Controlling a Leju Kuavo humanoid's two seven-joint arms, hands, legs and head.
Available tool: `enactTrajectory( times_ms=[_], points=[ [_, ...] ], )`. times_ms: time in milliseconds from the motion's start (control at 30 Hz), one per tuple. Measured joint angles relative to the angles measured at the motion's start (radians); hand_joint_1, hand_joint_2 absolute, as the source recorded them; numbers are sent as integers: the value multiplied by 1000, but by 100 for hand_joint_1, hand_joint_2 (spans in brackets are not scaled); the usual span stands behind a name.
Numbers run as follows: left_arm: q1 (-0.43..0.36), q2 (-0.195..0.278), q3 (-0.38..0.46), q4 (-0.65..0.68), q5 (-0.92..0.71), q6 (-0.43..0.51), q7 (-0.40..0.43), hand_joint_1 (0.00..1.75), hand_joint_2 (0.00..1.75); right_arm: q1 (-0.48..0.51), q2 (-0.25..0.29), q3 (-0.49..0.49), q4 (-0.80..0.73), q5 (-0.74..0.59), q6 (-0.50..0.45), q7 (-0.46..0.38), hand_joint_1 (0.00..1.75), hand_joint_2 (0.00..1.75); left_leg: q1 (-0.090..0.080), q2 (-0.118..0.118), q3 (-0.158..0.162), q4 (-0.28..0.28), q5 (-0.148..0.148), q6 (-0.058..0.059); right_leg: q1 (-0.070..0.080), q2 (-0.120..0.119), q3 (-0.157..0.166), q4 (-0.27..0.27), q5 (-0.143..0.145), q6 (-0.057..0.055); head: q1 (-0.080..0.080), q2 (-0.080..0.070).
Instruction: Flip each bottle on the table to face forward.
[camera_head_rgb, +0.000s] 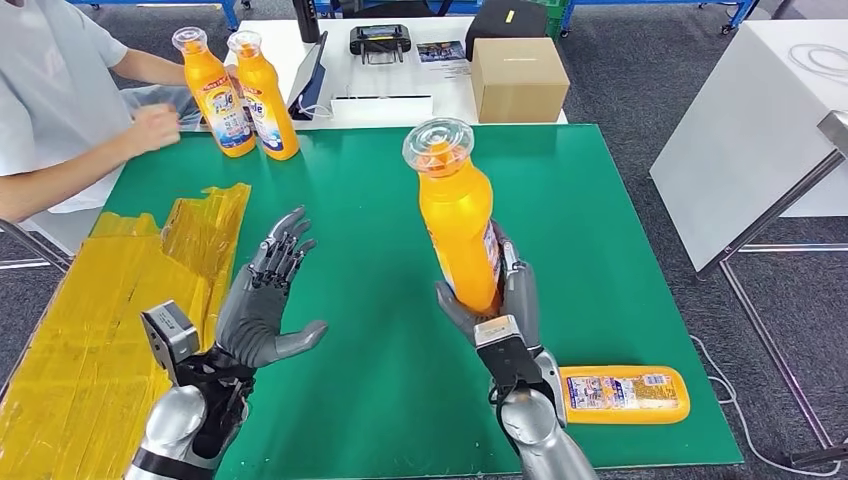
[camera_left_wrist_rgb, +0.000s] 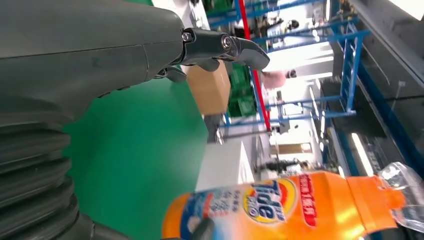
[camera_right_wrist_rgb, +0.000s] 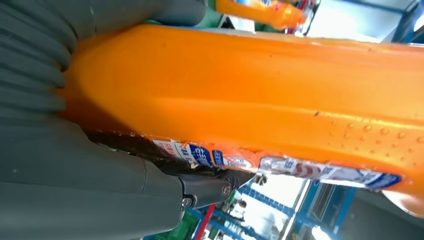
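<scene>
- Right hand (camera_head_rgb: 500, 310) nearest the head camera, low centre; fingers wrapped around the lower body of the held bottle (camera_head_rgb: 460, 215); bottle upright, raised off the surface, clear cap up, plain orange back toward the camera; label strip along its side in the right wrist view (camera_right_wrist_rgb: 280, 165)
- Green surface (camera_head_rgb: 380, 330) carries the bottles; yellow plastic sheet (camera_head_rgb: 110, 320) lies over its left part
- Left hand (camera_head_rgb: 265, 300) raised over the surface, palm turned toward the held bottle; fingers spread wide, holding nothing; well apart from the bottle
- Lying bottle (camera_head_rgb: 625, 393) flat on its side at the near right edge, printed label up, just beside the right forearm
- Two standing bottles (camera_head_rgb: 240, 95) upright at the far left corner, side by side, labels facing the camera; a person's hand (camera_head_rgb: 155, 128) close beside them
- Cardboard box (camera_head_rgb: 518, 78) on the white table beyond the far edge
</scene>
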Motion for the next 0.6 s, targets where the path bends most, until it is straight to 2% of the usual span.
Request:
enactTrajectory(
  times_ms=[167,600],
  points=[
    [-30,0,-16,20,68,-51,26,0,175,-11,11,42,47,-6,62,-3,175,175,0,0,0,0,0,0,0,0,0,0,0,0,0,0],
    [-66,1,-53,57,124,-85,39,0,175,-51,55,154,207,-5,131,-1,175,175,0,0,0,0,0,0,0,0,0,0,0,0,0,0]
  ],
)
